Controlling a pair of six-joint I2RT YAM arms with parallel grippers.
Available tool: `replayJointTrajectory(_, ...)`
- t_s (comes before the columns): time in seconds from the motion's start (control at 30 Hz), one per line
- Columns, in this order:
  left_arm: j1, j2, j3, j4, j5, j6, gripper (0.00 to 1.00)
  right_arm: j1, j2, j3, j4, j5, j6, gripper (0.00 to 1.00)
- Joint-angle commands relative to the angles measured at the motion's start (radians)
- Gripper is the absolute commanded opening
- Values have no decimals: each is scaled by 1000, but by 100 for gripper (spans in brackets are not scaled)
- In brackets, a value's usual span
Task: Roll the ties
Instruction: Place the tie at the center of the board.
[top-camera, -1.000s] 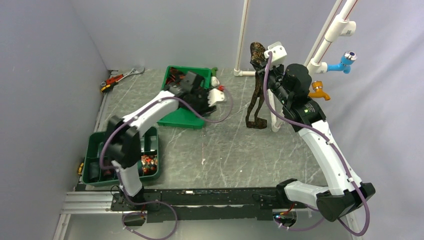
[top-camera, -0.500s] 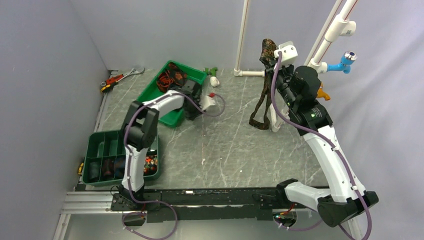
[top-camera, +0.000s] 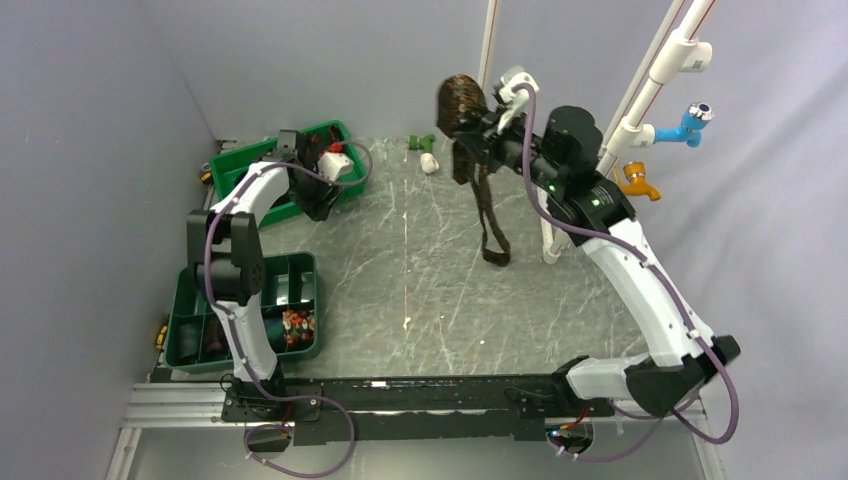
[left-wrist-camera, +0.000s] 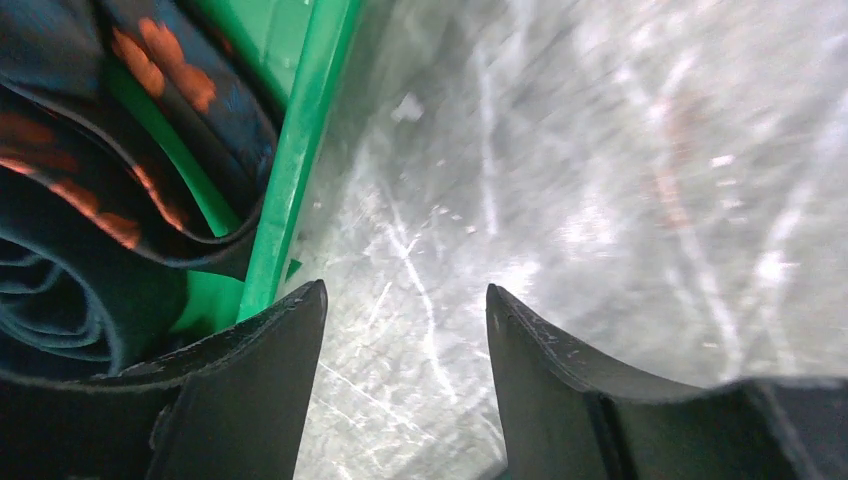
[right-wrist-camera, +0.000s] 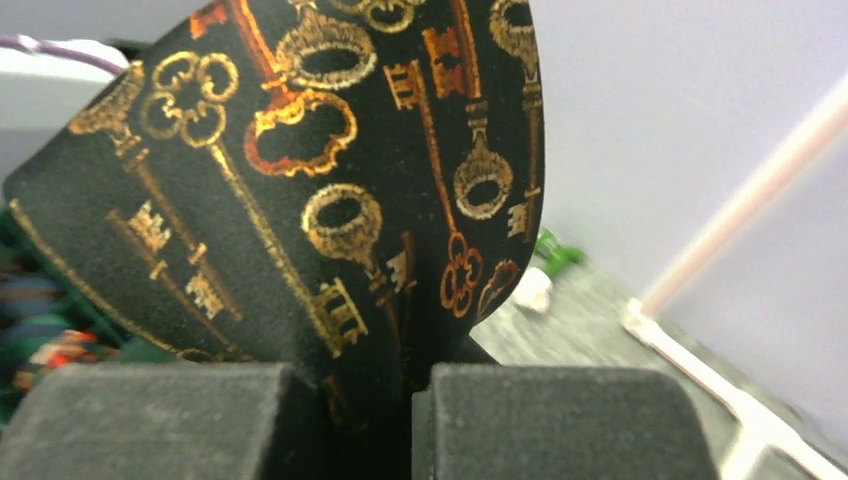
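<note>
My right gripper (top-camera: 478, 125) is shut on a dark tie (top-camera: 487, 195) with a gold and orange key print and holds it high above the table. Its wide end sticks up past the fingers (right-wrist-camera: 300, 180). The narrow tail hangs down, its end at the table top. My left gripper (top-camera: 322, 190) is open and empty, low over the table beside the green tray (top-camera: 262, 158). In the left wrist view its gripper (left-wrist-camera: 405, 300) sits just right of the tray's rim (left-wrist-camera: 300, 150). Dark ties with orange print (left-wrist-camera: 130, 150) lie in that tray.
A second green tray (top-camera: 185, 305) with compartments holds rolled ties at the near left. White pipes (top-camera: 548, 225) stand at the back right, with a blue and an orange tap (top-camera: 640, 180). A green and white object (top-camera: 427, 155) lies at the back wall.
My left gripper has swung left, and the green tray has slid to the back left with it. My right gripper has moved left with the tie, and the hanging tail has swung along.
</note>
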Motion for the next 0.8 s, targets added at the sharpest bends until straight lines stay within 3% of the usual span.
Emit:
replayJointTrajectory(0.0,-32,-172,-5,50,204,-114,66,76,48,201,135,-77,161,0)
replayJointTrajectory(0.1,-32,-197,9,45,228,-156,66,80,65,260,140,-4,240,0)
replayJointTrajectory(0.23,-30,-236,-8,54,231,-184,67,78,-37,91,141,84,201,0)
replayJointTrajectory(0.3,-28,-257,-23,53,223,-184,68,70,-106,-40,40,128,133,21)
replayJointTrajectory(0.37,-20,-280,-47,47,221,-180,70,57,-192,-208,-90,147,32,65)
replayJointTrajectory(0.4,-13,-293,-64,47,220,-180,71,52,-235,-305,-163,136,-22,78)
replayJointTrajectory(0.43,-5,-309,-80,44,226,-176,72,50,-279,-356,-232,117,-73,88)
replayJointTrajectory(0.5,0,-335,-112,33,235,-157,74,50,-337,-398,-370,44,-178,96)
replayJointTrajectory(0.67,1,-396,-180,-23,330,-96,76,47,-301,-391,-540,10,-303,100)
replayJointTrajectory(0.77,-15,-440,-232,-58,420,-34,77,47,-222,-370,-550,-10,-319,91)
